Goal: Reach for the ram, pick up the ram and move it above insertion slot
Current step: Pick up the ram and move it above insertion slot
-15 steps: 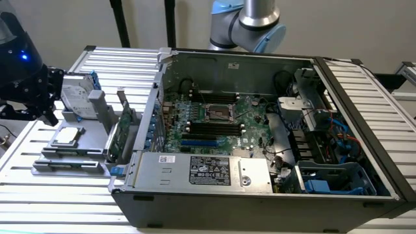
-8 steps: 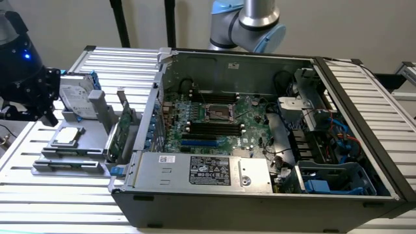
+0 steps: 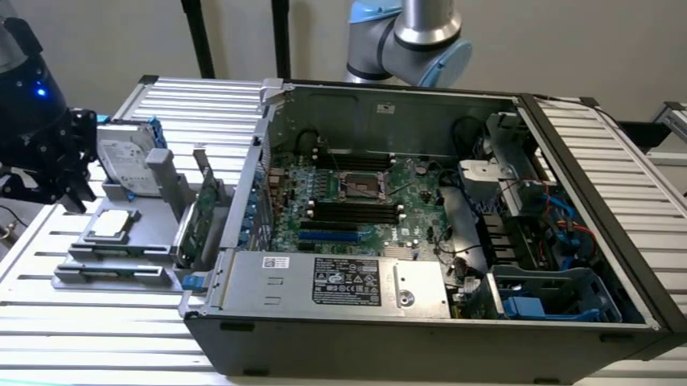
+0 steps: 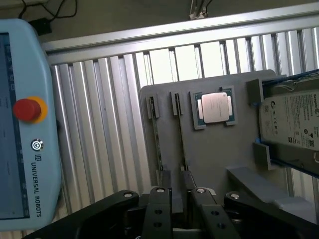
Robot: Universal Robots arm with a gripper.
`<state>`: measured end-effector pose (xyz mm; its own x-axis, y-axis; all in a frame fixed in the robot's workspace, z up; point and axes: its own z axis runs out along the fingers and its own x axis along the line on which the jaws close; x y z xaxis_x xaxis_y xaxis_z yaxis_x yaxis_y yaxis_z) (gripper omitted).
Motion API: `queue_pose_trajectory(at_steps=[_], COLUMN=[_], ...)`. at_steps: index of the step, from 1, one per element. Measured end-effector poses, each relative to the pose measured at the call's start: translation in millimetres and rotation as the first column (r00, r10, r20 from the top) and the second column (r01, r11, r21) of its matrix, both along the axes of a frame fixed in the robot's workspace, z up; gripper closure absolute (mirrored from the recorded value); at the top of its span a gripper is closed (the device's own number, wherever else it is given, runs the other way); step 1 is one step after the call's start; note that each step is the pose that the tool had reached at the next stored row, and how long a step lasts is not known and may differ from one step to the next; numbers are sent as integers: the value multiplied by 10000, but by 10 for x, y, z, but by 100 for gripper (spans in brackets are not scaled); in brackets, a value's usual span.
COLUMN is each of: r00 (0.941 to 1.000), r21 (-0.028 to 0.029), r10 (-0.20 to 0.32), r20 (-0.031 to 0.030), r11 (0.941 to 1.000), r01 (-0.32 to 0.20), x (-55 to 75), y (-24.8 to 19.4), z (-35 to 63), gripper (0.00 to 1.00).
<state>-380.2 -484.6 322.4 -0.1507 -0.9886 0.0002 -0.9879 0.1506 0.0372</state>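
Observation:
The ram (image 4: 180,139) shows edge-on in the wrist view as a thin dark strip standing in a slot of the grey fixture (image 4: 219,154). A second similar strip (image 4: 155,139) stands beside it. My gripper (image 4: 178,211) hovers well above them with its black fingers (image 4: 157,209) parted and nothing between them. In the exterior view the gripper (image 3: 67,169) hangs at the left edge, beside the fixture (image 3: 129,241). The black insertion slots (image 3: 355,211) lie on the motherboard inside the open computer case (image 3: 429,322).
On the fixture lie a CPU (image 4: 215,107) and a silver hard drive (image 4: 294,124). A taller green card (image 3: 204,211) stands at the fixture's end nearest the case. A teach pendant with a red button (image 4: 27,109) lies on the ribbed table (image 4: 99,124).

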Motion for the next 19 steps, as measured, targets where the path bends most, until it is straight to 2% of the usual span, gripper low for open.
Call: queue_pose_trajectory(at_steps=[1, 2, 19], r00=[10000, 10000, 10000], r21=[-1, -1, -1], r10=[0, 0, 43], r20=[0, 0, 31], r11=[10000, 10000, 10000], r01=[0, 0, -43], x=[-1, -2, -28], y=[-1, -1, -34], z=[-4, -13, -311], gripper=[76, 69, 69])
